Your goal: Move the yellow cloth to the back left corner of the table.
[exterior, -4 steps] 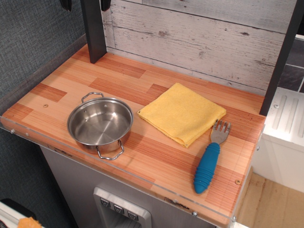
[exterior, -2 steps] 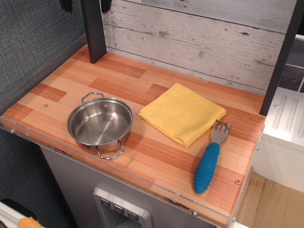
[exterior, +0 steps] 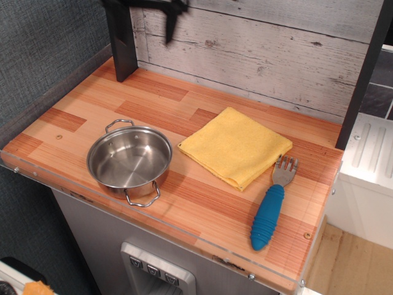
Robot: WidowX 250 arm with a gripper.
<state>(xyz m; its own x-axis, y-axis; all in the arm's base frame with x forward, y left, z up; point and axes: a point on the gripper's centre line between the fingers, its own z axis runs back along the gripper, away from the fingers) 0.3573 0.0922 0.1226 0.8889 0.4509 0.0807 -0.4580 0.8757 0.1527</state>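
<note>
The yellow cloth [exterior: 234, 146] lies folded and flat on the right half of the wooden table [exterior: 80, 104], between the steel pot [exterior: 129, 160] and the fork. My gripper [exterior: 146, 27] hangs at the top of the view over the back left of the table, high above the surface and far from the cloth. One dark finger [exterior: 171, 27] shows clearly against the white boards. The other blends into the black post behind it. The jaws look spread apart and hold nothing.
A blue-handled fork [exterior: 270, 209] lies at the front right, touching the cloth's corner. A black post [exterior: 121, 49] stands in the back left corner, another [exterior: 362, 80] at the back right. Whitewashed boards back the table.
My gripper has come down and to the right into view at the top. Before, only two fingertips showed at the top edge. Cloth, pot and fork have not moved.
</note>
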